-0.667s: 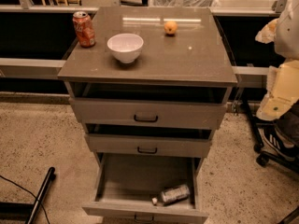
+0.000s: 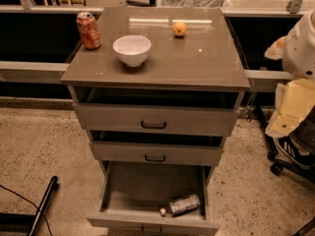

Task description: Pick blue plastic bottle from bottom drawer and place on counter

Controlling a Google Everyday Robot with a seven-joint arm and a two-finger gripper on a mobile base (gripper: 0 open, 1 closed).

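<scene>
The blue plastic bottle (image 2: 184, 205) lay on its side in the open bottom drawer (image 2: 142, 188), toward the front right corner, its white cap pointing left and close to the drawer's front wall. The two shallower drawers above, the middle drawer (image 2: 155, 154) and the top drawer (image 2: 155, 121), stood pulled out only a little. On the bench (image 2: 206, 63) sat a red soda can (image 2: 88, 31) at the far left corner, a white bowl (image 2: 132, 49) just to its right, and a small orange fruit (image 2: 179, 29) near the back edge. The gripper (image 2: 291, 107) hung at the right edge, beside the cabinet and well apart from the bottle; it was open.
</scene>
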